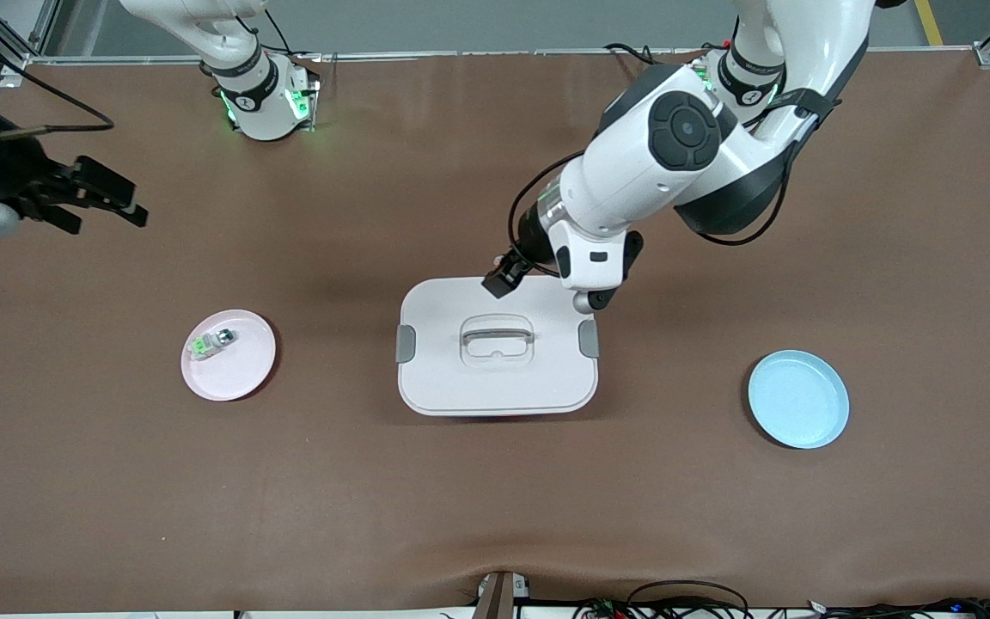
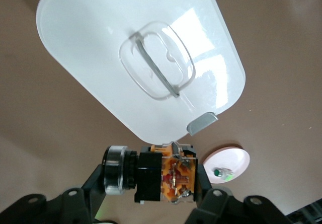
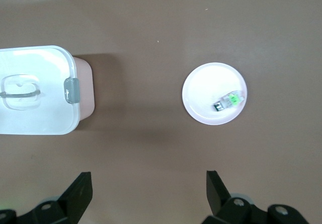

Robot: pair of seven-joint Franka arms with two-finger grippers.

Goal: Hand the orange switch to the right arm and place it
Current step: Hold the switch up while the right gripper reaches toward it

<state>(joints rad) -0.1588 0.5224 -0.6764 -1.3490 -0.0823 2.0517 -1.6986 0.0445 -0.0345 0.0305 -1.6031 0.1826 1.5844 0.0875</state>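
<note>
Right tool [image 1: 104, 202] up over the bench [image 1: 495, 516] at the right arm's end, fingers spread wide with nothing between them. Near it on the bench, a pink plate [image 1: 241, 374] carrying a small green-and-clear part [image 1: 211, 343]. At mid-bench, a white lidded box [image 1: 461, 387] with grey side latches and a grey handle. Over the box's edge nearest the bases, left tool [image 1: 504, 277] pinching the orange switch [image 2: 163, 176], black block and orange face showing between its fingers. Toward the left arm's end, a blue plate [image 1: 798, 399], well apart from the box.
</note>
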